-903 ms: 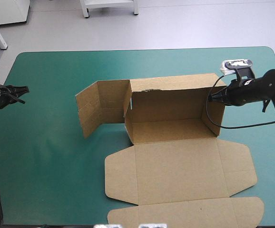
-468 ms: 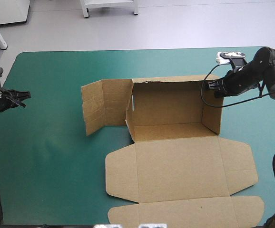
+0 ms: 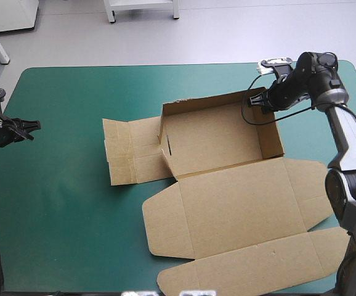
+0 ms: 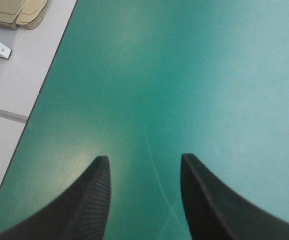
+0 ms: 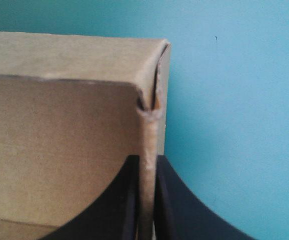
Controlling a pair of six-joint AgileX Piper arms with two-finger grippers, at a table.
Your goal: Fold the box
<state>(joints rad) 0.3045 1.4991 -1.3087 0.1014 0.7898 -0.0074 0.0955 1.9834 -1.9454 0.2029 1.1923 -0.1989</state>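
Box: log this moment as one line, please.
box: walls raised, lid flat | right gripper: shut on far-right corner wall | left gripper: open, over bare table

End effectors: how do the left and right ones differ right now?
The left end effector is open; the right end effector is shut on the box. The left holds nothing and hangs over bare cover near its left edge; the right grips the box by its far right corner. Both have black fingers.
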